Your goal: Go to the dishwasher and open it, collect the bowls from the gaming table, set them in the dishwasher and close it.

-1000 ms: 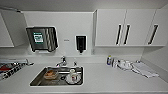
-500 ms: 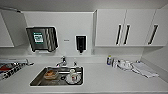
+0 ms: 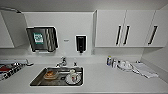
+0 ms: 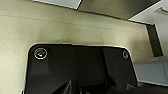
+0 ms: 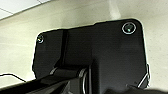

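Sink (image 3: 40, 77) holding dishes, we are facing white surface (image 3: 105, 77). Dishwasher location: we cannot tell. Pincer state: cannot tell. Risk, we are judging: overshooting dishwasher, bumping surface edge while driving.

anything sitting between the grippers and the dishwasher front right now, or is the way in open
That cannot be settled here. The head view looks down on the countertop, the sink and the wall cabinets; no dishwasher front is in sight. The wrist views face pale floor, so nothing visible can be called an obstacle.
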You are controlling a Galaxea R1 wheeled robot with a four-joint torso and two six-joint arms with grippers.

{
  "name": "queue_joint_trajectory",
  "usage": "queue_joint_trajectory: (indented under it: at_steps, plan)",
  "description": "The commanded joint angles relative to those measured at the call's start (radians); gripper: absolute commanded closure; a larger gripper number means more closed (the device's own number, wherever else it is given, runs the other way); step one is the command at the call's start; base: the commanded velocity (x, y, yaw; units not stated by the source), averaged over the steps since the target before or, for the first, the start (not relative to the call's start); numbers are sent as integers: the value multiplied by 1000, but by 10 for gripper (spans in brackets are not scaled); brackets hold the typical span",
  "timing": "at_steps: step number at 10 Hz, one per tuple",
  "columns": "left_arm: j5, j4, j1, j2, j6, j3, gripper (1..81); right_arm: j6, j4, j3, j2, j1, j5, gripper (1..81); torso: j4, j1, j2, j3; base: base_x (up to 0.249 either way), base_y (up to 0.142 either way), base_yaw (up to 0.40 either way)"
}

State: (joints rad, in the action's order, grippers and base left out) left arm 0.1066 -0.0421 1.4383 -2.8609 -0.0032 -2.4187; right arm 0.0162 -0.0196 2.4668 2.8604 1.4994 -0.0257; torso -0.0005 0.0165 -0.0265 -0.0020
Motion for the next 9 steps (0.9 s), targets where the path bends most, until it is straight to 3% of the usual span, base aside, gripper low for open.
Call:
queue_joint_trajectory:
  at_steps: [1,2,7,8,9]
  plan:
    - [-16,-10,-49,63,-3,58,10,4,-49,-218,-160,-55,50,10,0,62,-97,0,0,0,0]
    - [-16,-10,-46,67,-3,58,10,4,-54,-258,-200,-55,50,10,0,82,-128,-53,0,0,0]
    - [-18,-12,-35,86,-3,61,10,5,-66,-261,-223,-61,49,10,0,185,-294,-188,0,0,0]
    - [-21,-12,-32,99,-3,78,10,8,-66,-263,-223,-66,49,10,0,211,-333,-134,0,0,0]
    - [-21,-12,-32,119,-4,109,10,8,-79,-264,-223,-73,49,10,0,232,-366,-163,0,0,0]
